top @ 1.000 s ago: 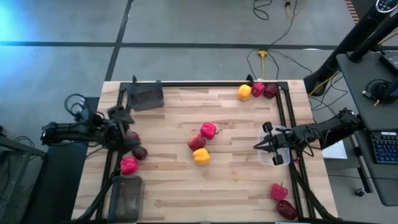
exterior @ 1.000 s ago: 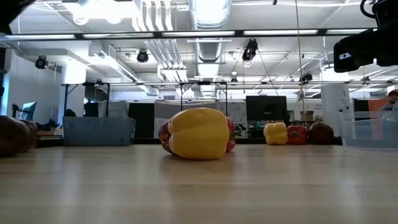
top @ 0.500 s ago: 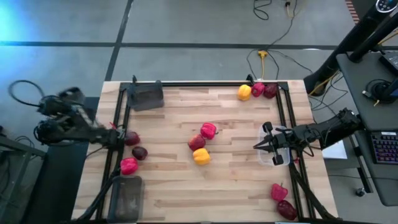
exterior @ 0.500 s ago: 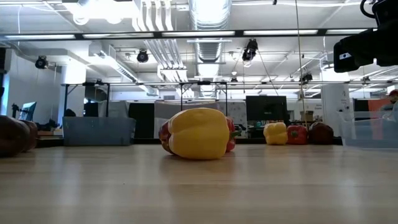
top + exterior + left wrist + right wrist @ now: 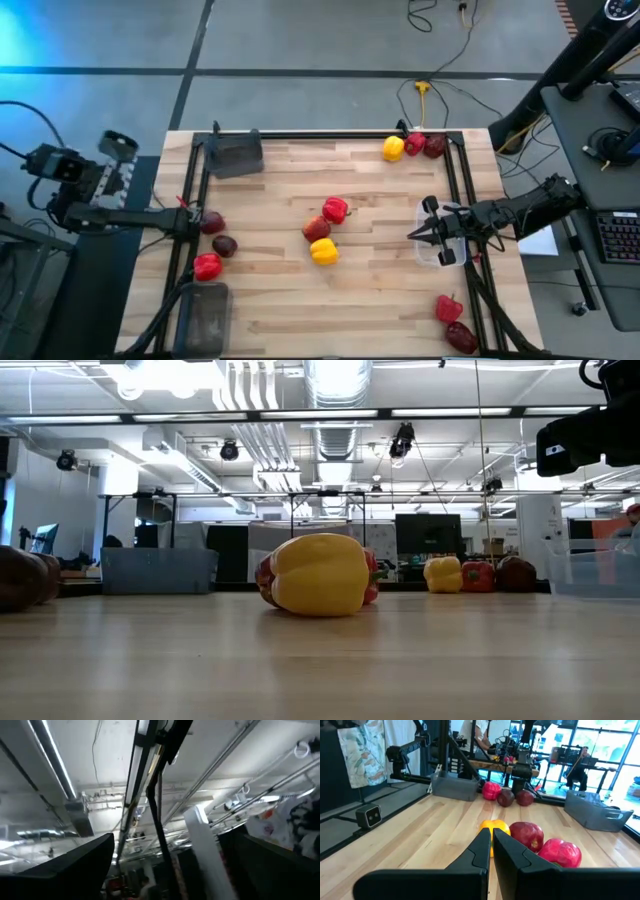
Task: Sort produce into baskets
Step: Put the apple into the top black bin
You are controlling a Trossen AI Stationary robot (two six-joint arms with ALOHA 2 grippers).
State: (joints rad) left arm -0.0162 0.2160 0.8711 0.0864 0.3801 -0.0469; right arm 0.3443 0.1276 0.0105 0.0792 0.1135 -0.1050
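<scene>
Worktop (image 5: 380, 300) | right gripper (image 5: 414, 234) clenched, empty, nearest centre produce (image 5: 324, 251) straight ahead | left gripper (image 5: 118, 145) released, off-worktop

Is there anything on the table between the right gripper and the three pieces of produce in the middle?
Nothing visible. The right gripper, shut, hovers by the clear bin at the table's right side. Only bare wood lies between it and the yellow pepper, apple and red pepper.

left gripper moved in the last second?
Yes. The left gripper was over the table's left edge by the red fruit; now it has pulled back and up, off the table to the left.
</scene>
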